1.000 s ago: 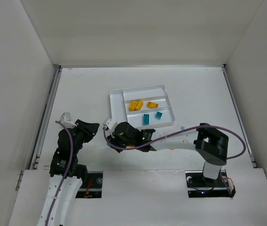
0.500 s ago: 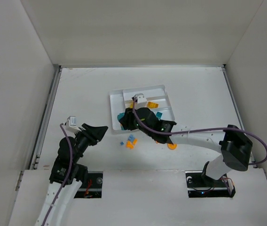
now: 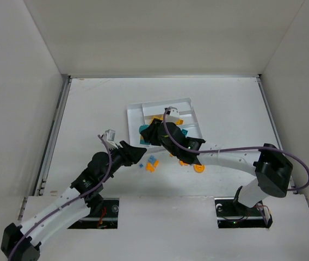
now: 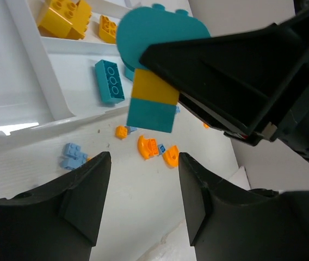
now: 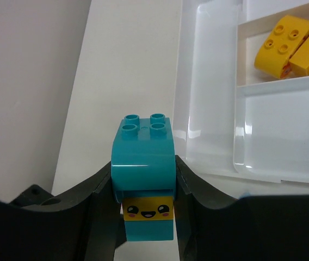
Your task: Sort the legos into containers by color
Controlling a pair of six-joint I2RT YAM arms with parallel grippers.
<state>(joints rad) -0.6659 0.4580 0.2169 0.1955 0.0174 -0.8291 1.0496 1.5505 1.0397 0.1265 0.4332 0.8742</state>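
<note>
The legos are sitting partly sorted, partly loose, so here's how it's looking around the white tray (image 3: 134, 117). The right gripper (image 5: 143, 187) is pinching a chunky teal piece (image 5: 143, 163) between both fingers; it has a rounded top with studs and a yellow smiley band near the bottom. It's hanging right around the tray's near left corner, up off the table (image 3: 89, 103). Inside the tray, a few yellow bricks (image 4: 65, 16) are lying in one long section, and a flat teal brick (image 4: 109, 81) is lying in the next long section toward the arms. Just outside the tray's near edge, some orange bits (image 4: 154, 149) and light blue bits (image 4: 73, 157) are sitting loose on the table. The left gripper (image 4: 141, 201) is hovering just left of that loose bunch, a little nearer the arms than the tray, with its fingers spread apart and nothing between them.
</note>
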